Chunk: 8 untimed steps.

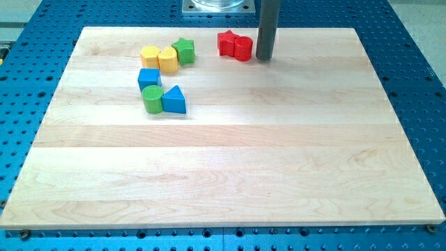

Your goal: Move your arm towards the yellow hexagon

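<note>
A blue perforated table (418, 90) fills the view, and on it lies a large pale wooden board (230, 160) that carries every block. At the view's top edge a grey metal base plate (217, 6) shows just beyond the board. The dark rod (267, 24) comes down from the view's top, and my tip (264, 58) rests on the board near its top edge, just beside the red pair on the view's right. There is no pincer on this arm, only the rod, so nothing is held. The red pair consists of a red star (226, 42) and a red cylinder (243, 49), touching each other, the cylinder being the one next to my tip. To the view's left lies a row of three: a yellow block (150, 56) with a lobed outline, the yellow hexagon (168, 60) touching it, and a green star (184, 51) touching the lobed block on its right. The hexagon thus sits in the board's upper left part, well apart from my tip, with the red pair between them. Below that row sit a blue cube (149, 78), a green cylinder (152, 99) touching its lower side, and a blue triangle (174, 100) pressed against the cylinder's right. No container is on the board.
</note>
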Tool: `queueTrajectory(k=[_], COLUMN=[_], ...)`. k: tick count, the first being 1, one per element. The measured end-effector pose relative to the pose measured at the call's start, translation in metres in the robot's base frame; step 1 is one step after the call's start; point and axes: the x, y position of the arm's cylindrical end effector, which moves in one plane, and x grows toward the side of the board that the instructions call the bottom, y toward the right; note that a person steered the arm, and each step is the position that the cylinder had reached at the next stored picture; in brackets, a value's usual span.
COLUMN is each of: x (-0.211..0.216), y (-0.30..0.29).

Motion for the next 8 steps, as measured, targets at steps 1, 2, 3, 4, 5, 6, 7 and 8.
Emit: queueTrajectory(k=[1,2,3,4,5,6,7,8], x=[-0.004,0.025,0.029,0.029,0.033,0.025,-0.022,-0.027], y=[-0.033,-0.057,-0.142,-0.230,-0.303,-0.377,-0.357,-0.326])
